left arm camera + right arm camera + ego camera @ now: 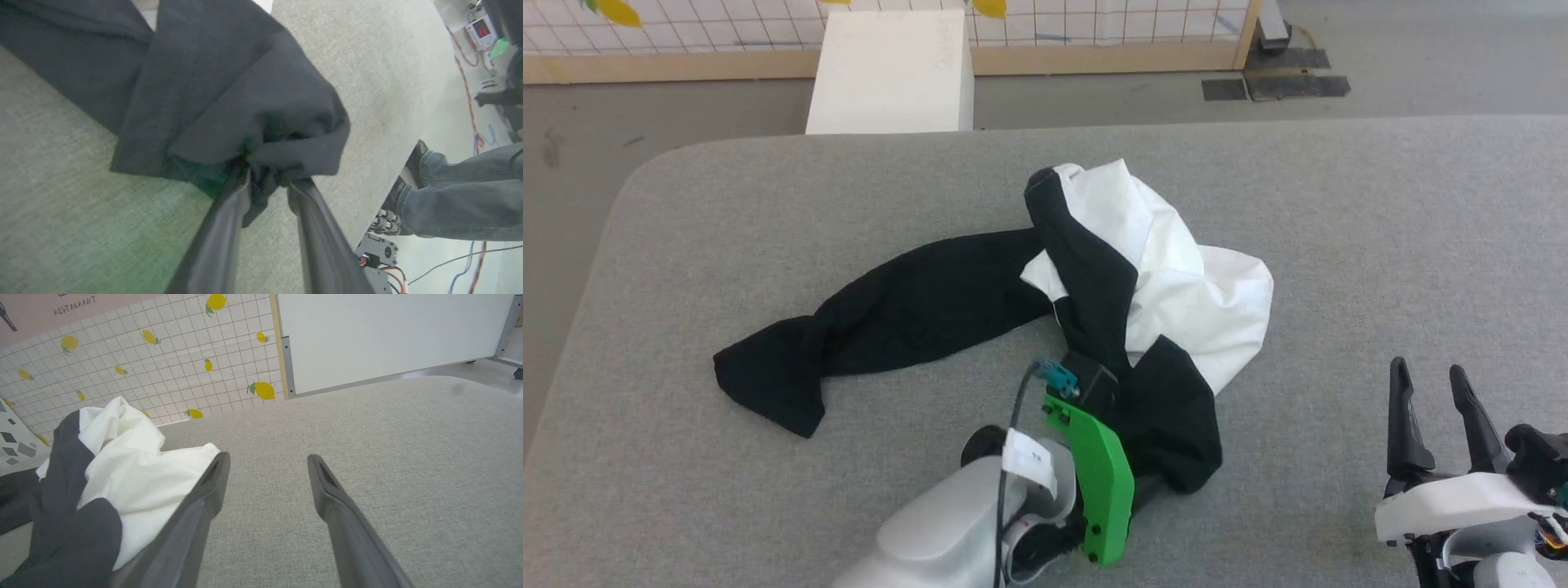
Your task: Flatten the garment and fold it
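while it lay heaped rather than flat, the garment (1168, 261) sat near the middle of the grey table (1339, 204), its white body bunched into a raised mound. one black sleeve (890, 318) trailed flat toward the robot's left. the other black sleeve (1172, 416) was gathered in a lump at the near side. item judged light, thin and wholly limp. it would drape and crease under its own weight, would not hold a shape when lifted, and would drag rather than slide cleanly on the felt-like table top. it was not fragile. best holds were judged to be edges and ends (a cuff, a shoulder seam, the hem), two well-apart points at once, so the cloth could be drawn taut and laid out. left gripper (267, 183): fingers parted a little, a wad of the near sleeve's black cloth bunched between the tips. whether that cloth was clamped or merely lying there could not be told from the dark, close wrist view. right gripper (1427, 369): fingers spread wide, nothing between them, held over bare table to the right of the mound and apart from it. containers: the one box-like item was a white block (890, 73) on the floor beyond the table's far edge, closed on the sides shown, nothing resting on top.
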Robot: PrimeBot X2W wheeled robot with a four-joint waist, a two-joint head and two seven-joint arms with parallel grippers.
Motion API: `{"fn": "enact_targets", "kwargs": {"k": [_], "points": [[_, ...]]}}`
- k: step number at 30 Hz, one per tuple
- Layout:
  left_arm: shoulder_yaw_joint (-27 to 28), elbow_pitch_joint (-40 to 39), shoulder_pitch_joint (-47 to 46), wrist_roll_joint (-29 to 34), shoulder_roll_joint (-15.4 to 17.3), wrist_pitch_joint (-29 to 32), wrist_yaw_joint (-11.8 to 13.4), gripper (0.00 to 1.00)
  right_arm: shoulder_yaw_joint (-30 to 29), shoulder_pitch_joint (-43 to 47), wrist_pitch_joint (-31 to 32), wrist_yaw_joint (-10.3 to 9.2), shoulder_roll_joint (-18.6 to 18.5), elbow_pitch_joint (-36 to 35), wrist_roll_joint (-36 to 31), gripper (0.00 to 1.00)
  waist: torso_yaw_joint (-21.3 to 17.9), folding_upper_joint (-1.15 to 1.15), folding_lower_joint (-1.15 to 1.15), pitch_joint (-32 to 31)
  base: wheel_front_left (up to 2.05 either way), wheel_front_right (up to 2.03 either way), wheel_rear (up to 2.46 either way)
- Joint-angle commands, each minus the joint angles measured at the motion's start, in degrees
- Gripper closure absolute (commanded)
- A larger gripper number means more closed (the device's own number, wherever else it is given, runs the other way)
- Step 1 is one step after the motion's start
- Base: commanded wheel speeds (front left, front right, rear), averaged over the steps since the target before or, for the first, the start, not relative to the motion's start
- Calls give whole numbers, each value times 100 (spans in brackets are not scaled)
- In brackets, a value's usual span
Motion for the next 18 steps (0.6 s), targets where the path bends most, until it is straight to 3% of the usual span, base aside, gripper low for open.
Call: {"fn": "enact_targets", "kwargs": {"k": [1, 8, 18], "points": [[126, -107, -57, -105, 2, -14, -27, 0, 11, 52, -33, -9, -6, 25, 46, 0, 53, 0, 0, -93, 0, 0, 0], [1068, -900, -250, -629, 240, -434, 239, 0, 9, 147, -34, -9, -6, 63, 66, 0, 150, 0, 0, -411, 0, 0, 0], [2478, -1493, 42, -298, 1286, -2172, 1092, 0, 26, 304, -34, -9, -6, 16, 117, 0, 372, 0, 0, -788, 0, 0, 0]]}}
